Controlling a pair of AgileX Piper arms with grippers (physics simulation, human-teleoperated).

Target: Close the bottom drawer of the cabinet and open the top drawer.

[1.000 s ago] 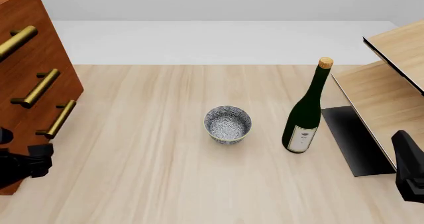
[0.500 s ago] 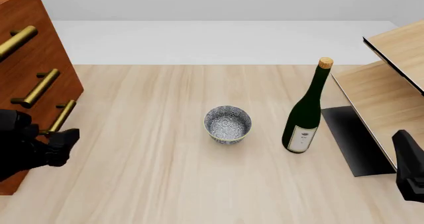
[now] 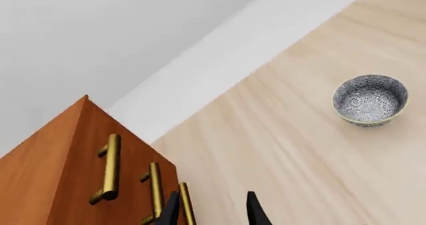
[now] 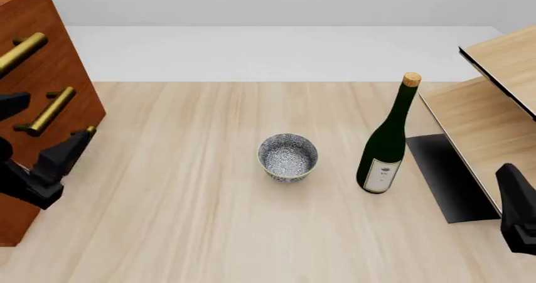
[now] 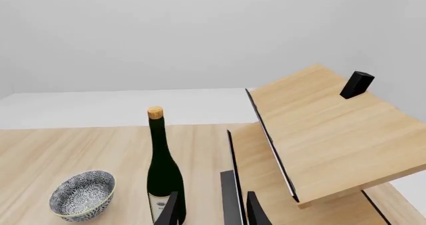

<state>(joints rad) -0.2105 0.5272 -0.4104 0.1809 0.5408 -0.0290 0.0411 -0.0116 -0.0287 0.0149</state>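
cabinet (image 4: pixel 37 76): reddish-brown wood, at the table's left edge in the front view, cut off by the frame; three brass bar handles stacked on its face. all three drawer fronts look flush, though the frame crops much of them.

top drawer (image 4: pixel 34 29): uppermost, handle (image 4: pixel 21 52) partly in frame in the front view; in the left wrist view it (image 3: pixel 109 169) is the longest bar showing.

bottom drawer (image 4: pixel 71 142): lowest; only the upper tip of its handle (image 4: pixel 88 131) shows above the left gripper in the front view. in the left wrist view that handle (image 3: pixel 185 205) lies just beside one fingertip, contact cannot be told.

left gripper (image 4: pixel 46 164): black, in front of the cabinet's lower face, fingers (image 3: pixel 252 210) parted with the bottom drawer's handle between them.

right gripper (image 5: pixel 209 212): at the lower right of the front view, low beside the shelf unit; two dark fingertips set a little apart, holding nothing.

bowl (image 4: pixel 288 157): blue-and-white patterned, upright, near the table's middle, well apart from the cabinet.

bottle (image 4: pixel 387 144): dark green, cork stopper, pale label, standing upright just right of the bowl, not touching it.

shelf unit (image 4: pixel 494 101): pale wood, two tilted boards, at the right edge; a small black block (image 5: pixel 356 84) sits on its upper board in the right wrist view.

table (image 4: pixel 209 220): light wood grain, white surface beyond its far edge.
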